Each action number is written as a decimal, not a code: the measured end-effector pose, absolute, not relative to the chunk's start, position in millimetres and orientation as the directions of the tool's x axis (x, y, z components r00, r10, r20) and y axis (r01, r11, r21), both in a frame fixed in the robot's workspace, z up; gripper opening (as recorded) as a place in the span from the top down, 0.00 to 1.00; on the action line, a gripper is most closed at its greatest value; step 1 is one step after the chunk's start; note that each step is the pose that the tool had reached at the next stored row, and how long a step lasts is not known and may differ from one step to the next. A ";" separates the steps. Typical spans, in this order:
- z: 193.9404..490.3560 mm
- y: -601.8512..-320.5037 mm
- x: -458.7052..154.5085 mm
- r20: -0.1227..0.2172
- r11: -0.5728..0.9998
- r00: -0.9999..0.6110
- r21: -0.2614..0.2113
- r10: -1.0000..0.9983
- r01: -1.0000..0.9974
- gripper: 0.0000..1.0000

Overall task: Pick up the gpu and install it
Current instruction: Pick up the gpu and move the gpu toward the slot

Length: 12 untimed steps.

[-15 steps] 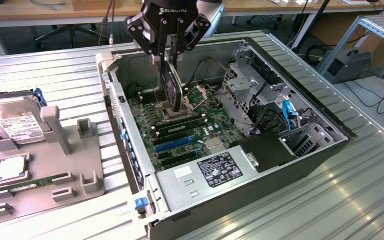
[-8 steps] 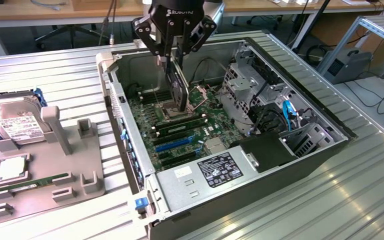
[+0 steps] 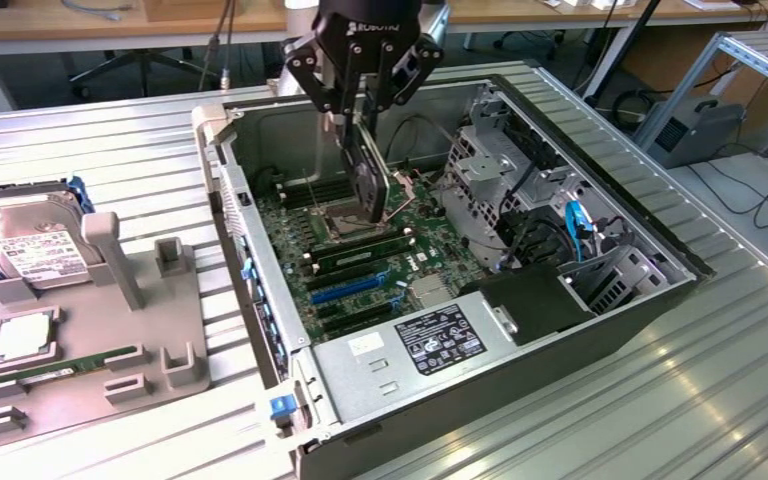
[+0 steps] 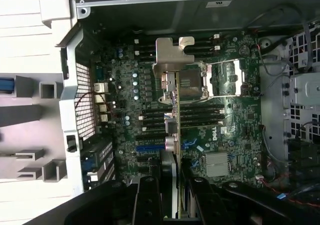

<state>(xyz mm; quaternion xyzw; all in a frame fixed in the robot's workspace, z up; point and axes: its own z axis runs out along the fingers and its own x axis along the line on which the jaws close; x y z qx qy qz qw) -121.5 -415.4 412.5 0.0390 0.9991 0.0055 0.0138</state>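
Observation:
The gpu (image 3: 373,178) hangs upright and edge-on from my gripper (image 3: 361,118), which is shut on its top edge. It hovers inside the open computer case (image 3: 651,300), above the green motherboard (image 3: 357,270) and near the CPU socket. In the wrist view the gpu's silvery bracket (image 4: 173,59) points away from me and the thin board runs back between my black fingers (image 4: 149,197); my gripper (image 4: 175,187) clamps it from both sides. The blue expansion slots (image 4: 150,147) lie beneath and beside the card.
A grey holder (image 3: 104,330) at the exterior view's left carries a hard drive (image 3: 31,250), a CPU (image 3: 24,338) and a RAM stick (image 3: 77,362). Inside the case, the drive cage (image 3: 498,165), cables (image 3: 578,225) and power supply (image 3: 411,345) crowd the right and near sides.

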 end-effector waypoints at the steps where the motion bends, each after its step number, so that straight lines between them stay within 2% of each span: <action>1: 412.2 -415.4 -120.6 -0.027 0.997 -0.997 0.012 0.078 0.078 0.73; 12: 408.4 -415.4 -111.1 -0.028 0.997 -0.997 0.007 0.078 0.078 0.73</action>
